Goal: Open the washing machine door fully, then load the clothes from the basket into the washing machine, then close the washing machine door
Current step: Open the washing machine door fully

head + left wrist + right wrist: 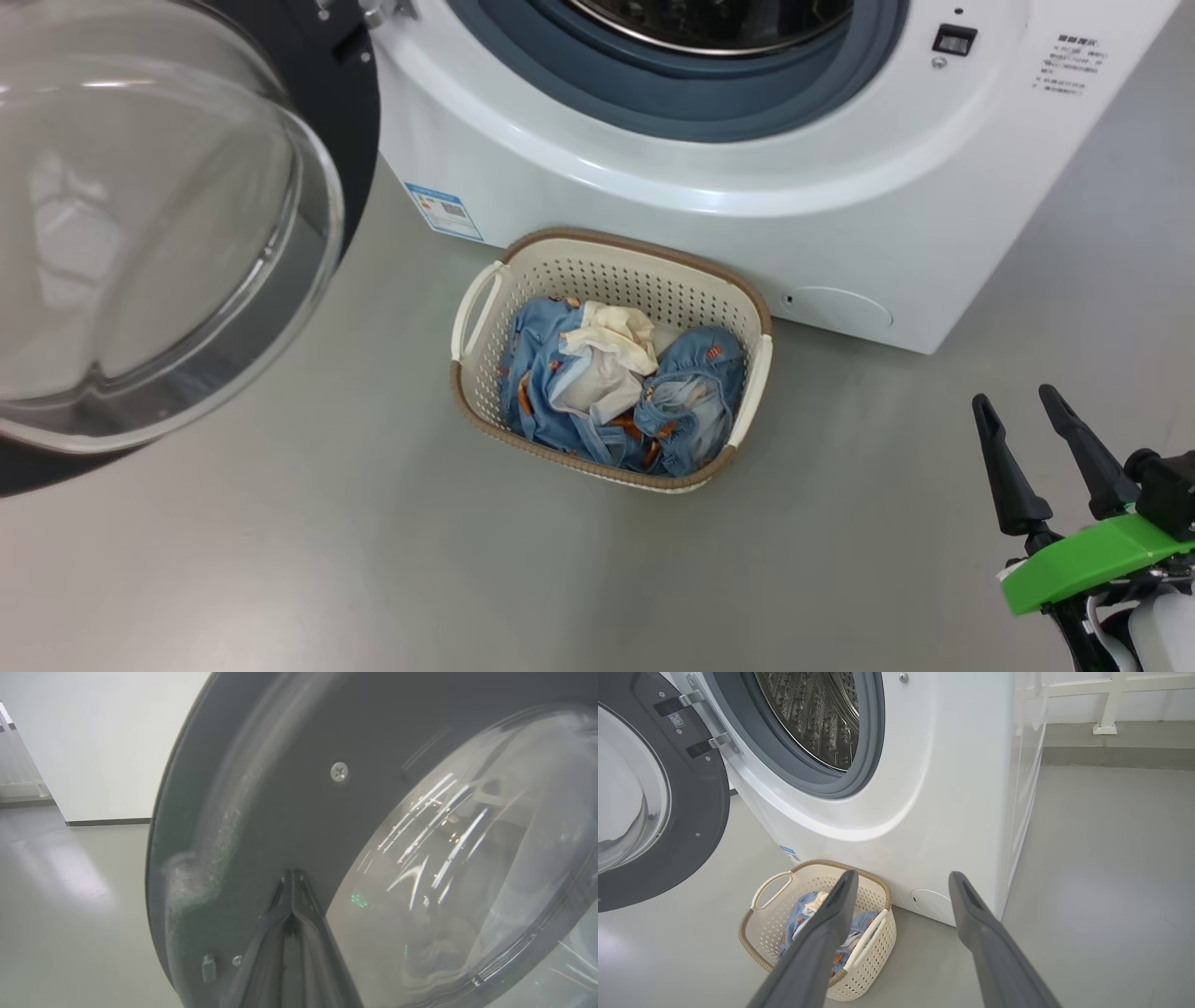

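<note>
right gripper [1013, 401] at 4 o'clock: jaws are spread, ready for picking | left gripper [292, 882]: jaws are pressed together, nothing pinched, set at washing machine door [159, 233], 9 o'clock, probably for pushing | clothes [616, 383] are found in basket [635, 245], centre | washing machine [747, 233] is opened, 12 o'clock

The washing machine [952, 788] is white, its gasket [873, 742] blue-grey, its drum [817, 714] steel dotted with holes. Left of the dark grey fingers [822, 938] of the right gripper [903, 877], the door [691, 826] is glossy black round clear glass. Behind the door-side fingertip, the basket [752, 933] is cream, perforated and brown-rimmed; the clothes [541, 345] are light blue with orange prints (one piece cream-white).
</note>
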Controlling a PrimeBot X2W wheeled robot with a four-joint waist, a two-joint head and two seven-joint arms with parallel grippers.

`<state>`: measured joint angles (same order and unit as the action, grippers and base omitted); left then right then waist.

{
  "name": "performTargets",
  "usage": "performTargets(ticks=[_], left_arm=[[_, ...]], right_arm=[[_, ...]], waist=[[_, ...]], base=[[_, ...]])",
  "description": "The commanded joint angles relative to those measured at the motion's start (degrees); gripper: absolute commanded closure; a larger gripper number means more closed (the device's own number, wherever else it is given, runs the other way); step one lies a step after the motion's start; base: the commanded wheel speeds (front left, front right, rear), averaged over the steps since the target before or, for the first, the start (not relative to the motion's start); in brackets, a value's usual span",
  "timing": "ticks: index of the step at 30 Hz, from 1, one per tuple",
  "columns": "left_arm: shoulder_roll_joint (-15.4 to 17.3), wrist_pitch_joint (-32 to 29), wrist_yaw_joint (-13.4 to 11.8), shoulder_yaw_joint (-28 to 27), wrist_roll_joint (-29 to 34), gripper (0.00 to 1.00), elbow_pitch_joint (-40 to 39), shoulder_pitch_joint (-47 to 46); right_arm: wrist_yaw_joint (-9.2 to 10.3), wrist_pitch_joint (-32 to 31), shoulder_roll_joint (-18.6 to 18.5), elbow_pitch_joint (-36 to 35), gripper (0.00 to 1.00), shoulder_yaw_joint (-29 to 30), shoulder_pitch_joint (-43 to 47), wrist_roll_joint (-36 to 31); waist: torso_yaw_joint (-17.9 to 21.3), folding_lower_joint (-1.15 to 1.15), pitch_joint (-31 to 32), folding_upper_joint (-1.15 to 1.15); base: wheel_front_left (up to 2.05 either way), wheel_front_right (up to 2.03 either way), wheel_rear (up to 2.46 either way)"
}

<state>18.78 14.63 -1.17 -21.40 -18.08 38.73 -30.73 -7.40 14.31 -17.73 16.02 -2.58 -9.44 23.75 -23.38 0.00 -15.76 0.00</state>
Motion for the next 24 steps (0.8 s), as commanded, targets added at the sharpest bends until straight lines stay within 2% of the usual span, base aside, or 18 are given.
performTargets(ticks=[1,12,19,24], left_arm=[[5.2,0.4,0.1,-2.8,1.1,1.00,0.1,-3.0],[10.1,0.4,1.1,-7.0,5.0,1.00,9.6,-9.0],[10.7,0.4,1.3,-7.9,7.1,1.00,11.0,-9.8],[10.0,0.4,1.9,-8.7,7.5,1.00,11.4,-9.2]], right_arm=[[-0.09,0.7,-0.8,-1.6,0.00,-1.3,-1.2,-1.0],[-0.09,0.7,-0.9,-1.6,0.00,-2.1,-3.0,-1.4],[-0.09,0.7,-0.6,-1.4,0.00,-2.0,-3.1,-1.5],[-0.09,0.7,-0.4,-1.0,0.00,-1.9,-2.9,-1.4]], waist=[[1.1,0.00,-1.4,0.00],[3.5,0.00,-3.7,0.00],[3.9,0.00,-3.7,0.00],[3.8,0.00,-2.8,0.00]], base=[[0.00,0.00,0.00],[0.00,0.00,0.00],[0.00,0.00,0.00],[0.00,0.00,0.00]])
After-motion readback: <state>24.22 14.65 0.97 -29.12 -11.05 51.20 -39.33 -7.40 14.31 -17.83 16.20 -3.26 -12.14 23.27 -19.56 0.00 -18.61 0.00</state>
